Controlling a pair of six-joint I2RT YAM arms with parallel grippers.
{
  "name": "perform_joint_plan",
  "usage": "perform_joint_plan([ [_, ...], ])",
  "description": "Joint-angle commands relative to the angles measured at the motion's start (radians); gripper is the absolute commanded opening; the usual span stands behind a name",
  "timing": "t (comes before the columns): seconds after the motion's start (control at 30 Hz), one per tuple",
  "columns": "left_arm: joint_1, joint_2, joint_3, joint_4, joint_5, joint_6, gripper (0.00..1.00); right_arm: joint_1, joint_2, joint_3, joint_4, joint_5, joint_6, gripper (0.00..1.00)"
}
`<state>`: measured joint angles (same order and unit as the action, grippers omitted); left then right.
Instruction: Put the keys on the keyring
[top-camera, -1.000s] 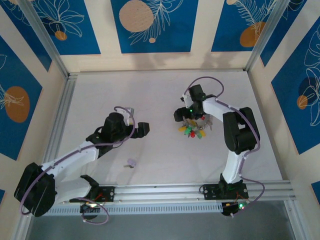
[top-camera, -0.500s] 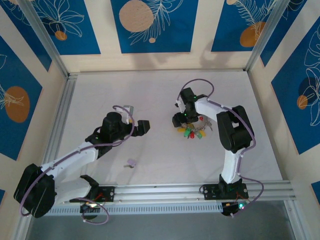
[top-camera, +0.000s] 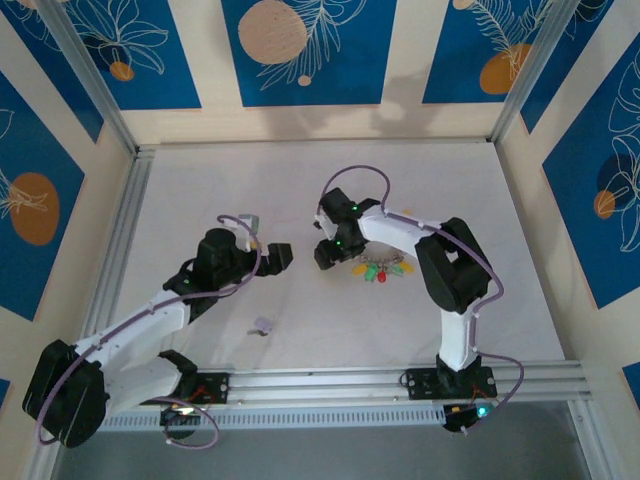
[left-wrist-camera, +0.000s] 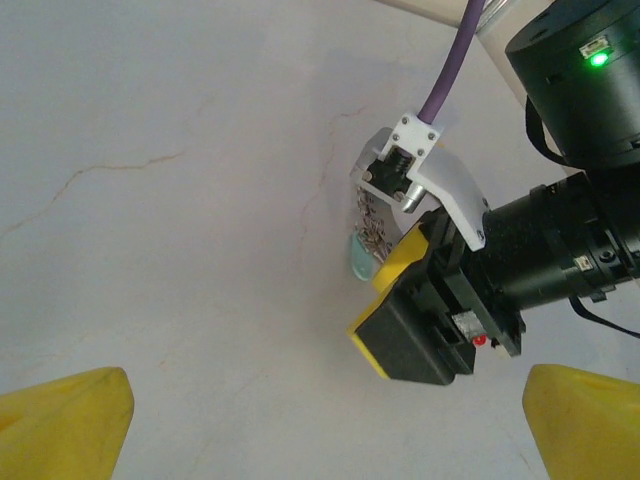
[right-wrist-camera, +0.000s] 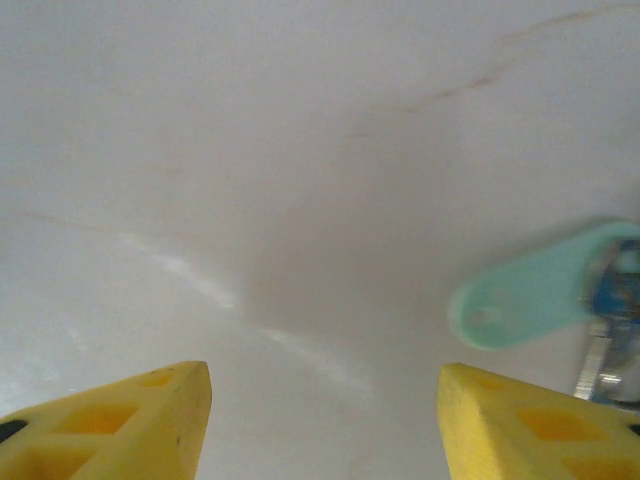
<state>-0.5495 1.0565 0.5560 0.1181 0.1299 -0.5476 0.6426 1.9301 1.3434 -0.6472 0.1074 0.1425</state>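
A bunch of keys (top-camera: 381, 270) with green, red and yellow heads lies on the white table just right of centre. The keyring they hang on is mostly hidden under my right arm. A single lilac key (top-camera: 263, 325) lies apart, near the front rail. My right gripper (top-camera: 325, 254) sits low, just left of the bunch. In its wrist view the right gripper (right-wrist-camera: 325, 425) is open over bare table, with a teal key head (right-wrist-camera: 530, 290) off to the right. My left gripper (top-camera: 277, 258) faces it from the left. The left gripper (left-wrist-camera: 320, 430) is wide open and holds nothing.
In the left wrist view the right gripper's black and yellow finger (left-wrist-camera: 415, 325) lies close ahead, beside the teal key head (left-wrist-camera: 362, 260). Aluminium rails (top-camera: 400, 380) run along the front and left edges. Patterned walls enclose the table.
My right arm has swung left, carrying its gripper from over the keys to their left side, and its jaws have narrowed. My left gripper has barely moved.
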Motion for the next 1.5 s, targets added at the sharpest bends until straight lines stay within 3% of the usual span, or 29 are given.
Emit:
perform_joint_plan([
  [0.0, 0.013, -0.020, -0.005, -0.050, 0.004, 0.025, 1.00, 0.023, -0.026, 0.036, -0.009, -0.052, 0.034, 0.61],
  [0.1, 0.013, -0.027, -0.004, -0.080, 0.013, 0.041, 1.00, 0.006, -0.102, 0.011, -0.010, -0.032, 0.037, 0.64],
  [0.33, 0.014, -0.024, -0.031, -0.062, 0.048, 0.028, 1.00, -0.186, -0.178, -0.098, 0.001, -0.037, 0.026, 1.00],
  [0.7, 0.015, -0.040, -0.020, -0.081, 0.051, 0.053, 1.00, -0.274, 0.051, 0.095, -0.093, -0.091, -0.067, 0.99],
  [1.17, 0.026, -0.064, -0.007, -0.079, 0.055, 0.055, 1.00, -0.207, 0.090, 0.136, -0.202, -0.190, -0.096, 0.99],
  [1.47, 0.044, -0.121, -0.016, -0.124, 0.042, 0.068, 1.00, -0.156, 0.095, 0.143, -0.215, -0.174, -0.089, 0.99],
])
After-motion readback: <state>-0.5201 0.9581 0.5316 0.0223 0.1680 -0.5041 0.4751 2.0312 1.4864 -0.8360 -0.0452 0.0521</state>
